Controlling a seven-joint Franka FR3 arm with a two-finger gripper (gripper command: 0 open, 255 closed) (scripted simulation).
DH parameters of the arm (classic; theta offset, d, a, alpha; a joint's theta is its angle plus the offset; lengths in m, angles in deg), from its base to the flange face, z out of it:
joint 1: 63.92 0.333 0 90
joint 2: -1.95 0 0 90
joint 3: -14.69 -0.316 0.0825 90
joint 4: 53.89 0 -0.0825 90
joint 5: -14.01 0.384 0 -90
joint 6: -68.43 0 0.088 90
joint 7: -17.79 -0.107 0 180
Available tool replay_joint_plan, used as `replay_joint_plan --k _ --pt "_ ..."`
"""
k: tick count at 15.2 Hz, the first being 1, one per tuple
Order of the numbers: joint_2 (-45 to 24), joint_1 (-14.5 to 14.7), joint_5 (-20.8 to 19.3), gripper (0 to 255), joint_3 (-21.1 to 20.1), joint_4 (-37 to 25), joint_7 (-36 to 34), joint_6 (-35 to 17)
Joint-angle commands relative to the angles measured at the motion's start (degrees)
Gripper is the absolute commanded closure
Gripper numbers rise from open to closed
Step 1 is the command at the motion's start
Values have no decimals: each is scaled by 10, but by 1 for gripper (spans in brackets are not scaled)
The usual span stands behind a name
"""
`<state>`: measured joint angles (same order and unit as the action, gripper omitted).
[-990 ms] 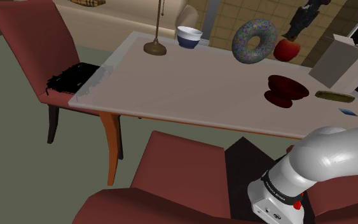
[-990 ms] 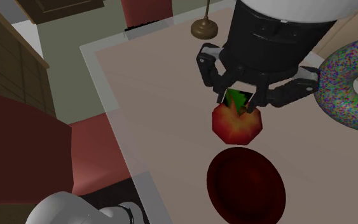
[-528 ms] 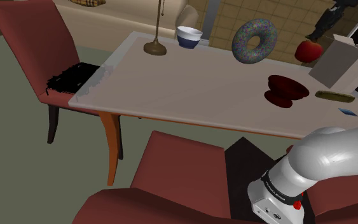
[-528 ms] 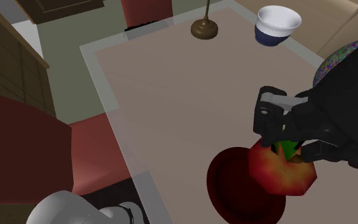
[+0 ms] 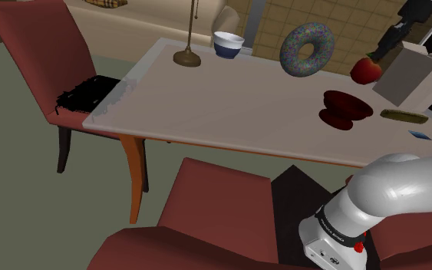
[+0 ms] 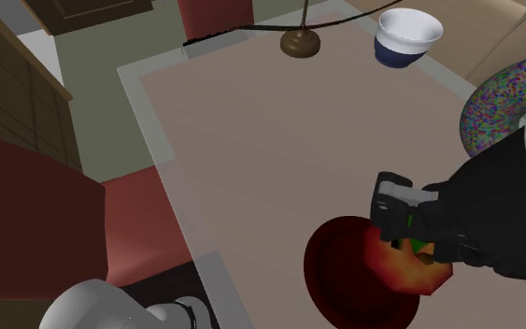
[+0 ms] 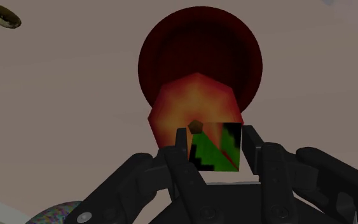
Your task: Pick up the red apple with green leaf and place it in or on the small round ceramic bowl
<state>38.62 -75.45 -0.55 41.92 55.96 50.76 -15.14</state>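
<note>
Apple (image 7: 193, 111) hangs over the dark red bowl (image 7: 199, 54), toward its 3 o'clock rim in the second exterior view. Clearance looks small, though it's hard to judge. Centre it over the well and lower before you release. Gripper (image 7: 214, 145) is narrowly parted, clamped on the apple's leafy top.

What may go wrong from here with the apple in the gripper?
1. The gripper clasps the red apple only at its top, beside the green leaf, so it may slip early.
2. In the wrist view the apple overlaps the rim of the dark red bowl, not its middle; released now, it might bounce off.
</note>
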Motion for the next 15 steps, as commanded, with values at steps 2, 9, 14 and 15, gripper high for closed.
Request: replay_joint_plan --k 2,9,14,15 --pt "11 -3 -4 255 1 33 -3 -23" --pt "34 -11 -15 255 7 103 -9 -71" --pt "46 -16 -23 255 13 150 -12 -105" --pt "46 -16 -23 255 13 150 -12 -105"
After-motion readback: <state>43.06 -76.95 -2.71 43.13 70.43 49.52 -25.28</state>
